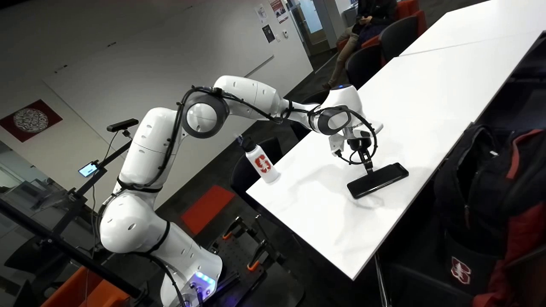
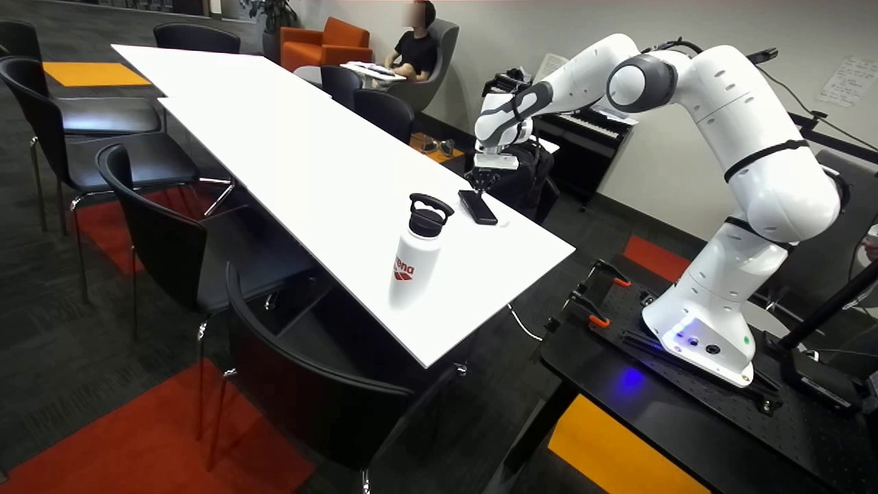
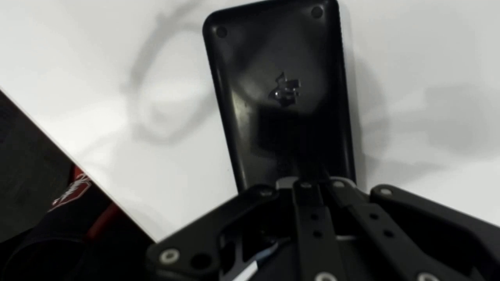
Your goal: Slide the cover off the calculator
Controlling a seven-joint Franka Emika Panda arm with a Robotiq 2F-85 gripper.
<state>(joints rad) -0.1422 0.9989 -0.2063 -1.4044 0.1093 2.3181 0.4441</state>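
Observation:
The calculator lies flat on the white table as one black slab; it also shows in an exterior view. In the wrist view its upward side is plain glossy black, with a small raised mark and two round dots near the far corners. I cannot tell the cover apart from the calculator's body, and no greyer face shows. My gripper points down at the slab, with its fingers close together and nothing seen between them. Its tips are at or just above the black surface; contact is unclear.
A white bottle with a black lid stands on the table, also in an exterior view. The table's edge runs near the slab. A dark backpack is beside the table. Black chairs line one side.

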